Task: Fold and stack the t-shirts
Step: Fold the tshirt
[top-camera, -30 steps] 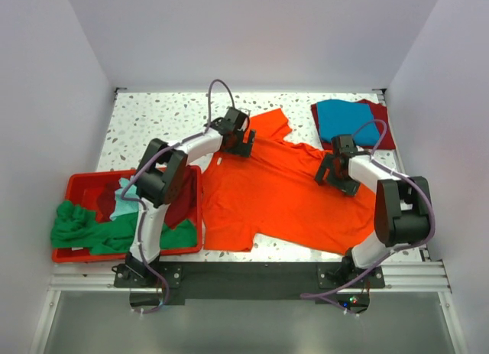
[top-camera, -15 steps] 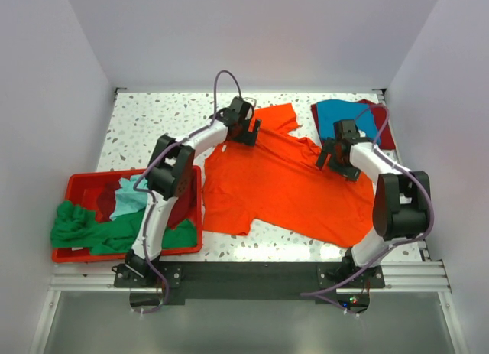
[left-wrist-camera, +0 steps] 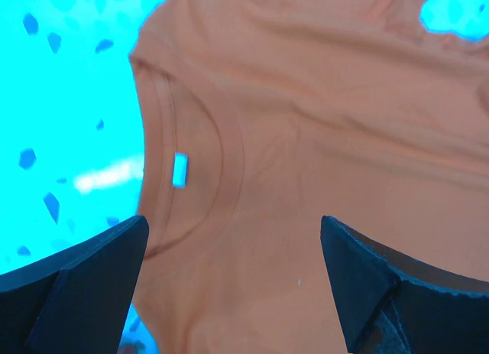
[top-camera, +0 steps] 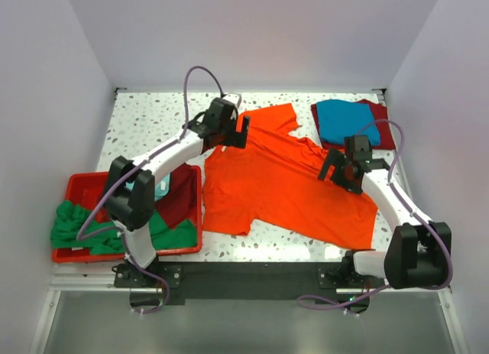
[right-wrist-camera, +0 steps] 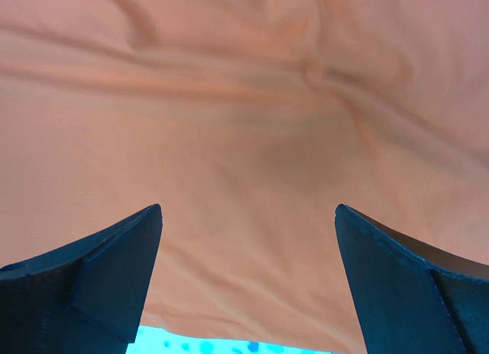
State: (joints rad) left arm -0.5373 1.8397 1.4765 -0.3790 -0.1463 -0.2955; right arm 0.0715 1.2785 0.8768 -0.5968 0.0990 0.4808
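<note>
walls (top-camera: pixel 252 33): plain white | table (top-camera: pixel 153 121): speckled terrazzo | light: bright, even

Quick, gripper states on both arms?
Left gripper: open, holding nothing, above the collar of the orange t-shirt.
Right gripper: open, holding nothing, above the same shirt.

A red plastic bin (top-camera: pixel 82 176) sits at the near left of the speckled white table (top-camera: pixel 145 121), with plain pale walls (top-camera: pixel 252 40) on three sides.
</note>
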